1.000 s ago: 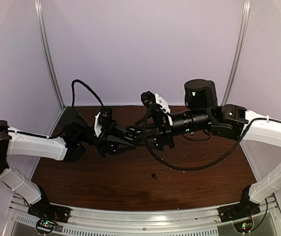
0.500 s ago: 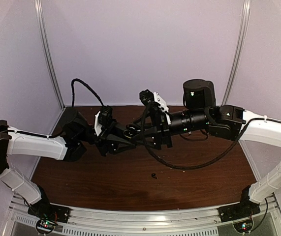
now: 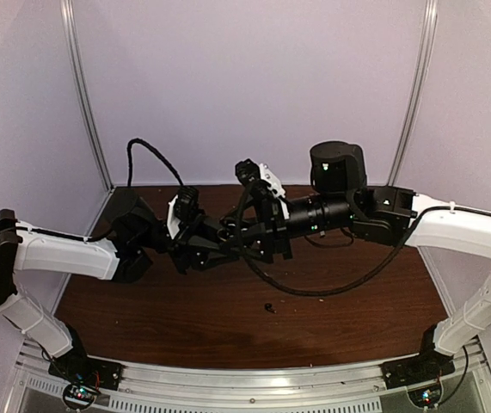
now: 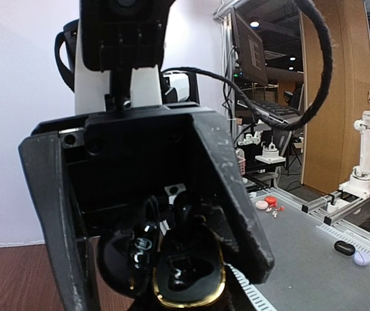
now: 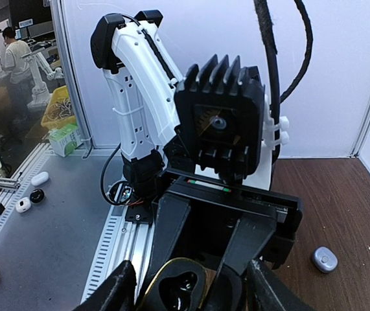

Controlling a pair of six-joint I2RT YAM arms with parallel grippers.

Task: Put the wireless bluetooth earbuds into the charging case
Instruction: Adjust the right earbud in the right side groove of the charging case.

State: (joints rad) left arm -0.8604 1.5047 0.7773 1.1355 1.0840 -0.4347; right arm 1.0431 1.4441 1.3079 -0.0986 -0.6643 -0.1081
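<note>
An open black charging case [image 4: 188, 272] with a gold rim is held above the table. My left gripper [image 5: 196, 280] is shut on it. Its lid [image 4: 121, 256] stands open to the left of it. The case [image 5: 179, 286] faces my right gripper [image 5: 194, 299], which is open with one finger on each side of the case. I cannot tell whether those fingers [image 4: 240, 194] touch it. The glossy black inside of the case hides whether a bud sits there. One black earbud [image 3: 269, 307] lies on the brown table below the arms. A pale lavender earbud [image 5: 324, 259] lies on the table to the right.
Both arms meet over the middle of the table [image 3: 185, 327]. The right arm's black cable [image 3: 314, 291] sags low over the wood. White walls and metal posts [image 3: 84, 95] close off the back and sides.
My right gripper has moved left, closer over the case. Its jaws keep the same width. The left arm and the case have barely moved.
</note>
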